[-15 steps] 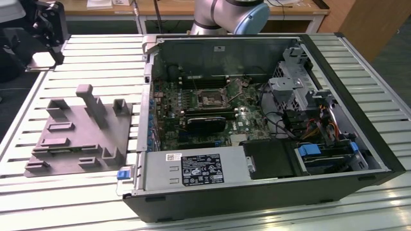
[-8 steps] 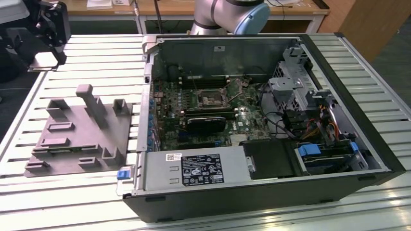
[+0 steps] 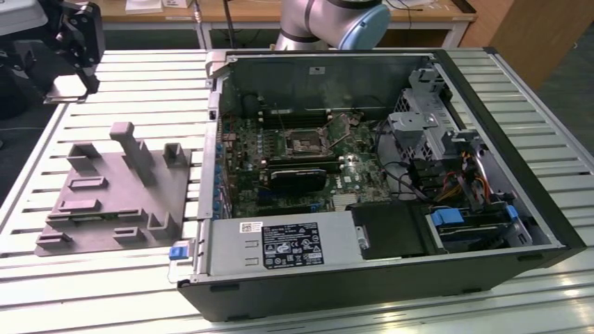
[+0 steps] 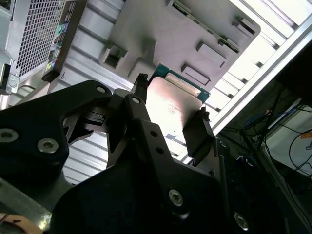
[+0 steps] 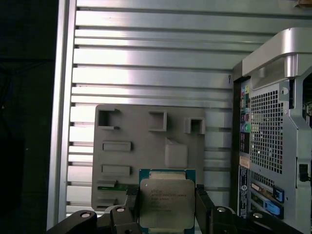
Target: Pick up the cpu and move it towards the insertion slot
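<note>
Our gripper (image 5: 166, 192) pinches the cpu (image 5: 167, 207) by its edges; one jolt could drop it short of the insertion slot (image 3: 304, 142).

Print on the flat square cpu (image 5: 167, 202) with its silver-grey metal top: in the first wrist view, several short lines of dark lettering, too fine to make out. Over in the exterior view, a black rectangular label (image 3: 291, 248) crowded with white print and small symbols sits on the silver metal power-supply box (image 3: 232, 257) inside the open black computer case (image 3: 524, 156). A small white sticker (image 3: 252, 226) lies just beside that label's corner, and nothing is legible on either. One more, a pale square sticker (image 3: 316, 69) on the case's grey inner wall (image 3: 269, 76), is unreadable too.
</note>
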`<state>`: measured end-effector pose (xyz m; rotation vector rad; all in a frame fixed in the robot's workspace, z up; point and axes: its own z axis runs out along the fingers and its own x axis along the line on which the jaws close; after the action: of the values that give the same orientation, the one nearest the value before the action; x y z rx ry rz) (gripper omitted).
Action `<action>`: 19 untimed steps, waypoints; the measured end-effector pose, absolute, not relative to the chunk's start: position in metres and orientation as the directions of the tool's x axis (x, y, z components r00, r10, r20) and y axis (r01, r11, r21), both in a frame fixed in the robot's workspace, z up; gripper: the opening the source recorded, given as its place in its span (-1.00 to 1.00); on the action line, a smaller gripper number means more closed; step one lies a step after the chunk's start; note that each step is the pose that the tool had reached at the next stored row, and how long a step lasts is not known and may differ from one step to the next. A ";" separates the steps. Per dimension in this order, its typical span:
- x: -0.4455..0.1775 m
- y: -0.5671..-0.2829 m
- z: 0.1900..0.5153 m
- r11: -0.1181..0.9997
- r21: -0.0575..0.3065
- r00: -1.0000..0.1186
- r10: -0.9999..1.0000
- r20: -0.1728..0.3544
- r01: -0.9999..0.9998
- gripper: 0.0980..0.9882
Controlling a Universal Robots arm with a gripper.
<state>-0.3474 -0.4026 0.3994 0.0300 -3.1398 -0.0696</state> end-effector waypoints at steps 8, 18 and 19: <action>-0.343 -0.403 0.399 0.999 0.044 -1.000 -0.019 0.000 -0.019 0.00; -0.337 -0.403 0.399 0.999 0.044 -1.000 -0.019 0.000 -0.019 0.00; -0.337 -0.403 0.399 0.999 0.044 -1.000 -0.019 0.000 -0.019 0.00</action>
<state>-0.3368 -0.4026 0.3994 0.0300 -3.1398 -0.0696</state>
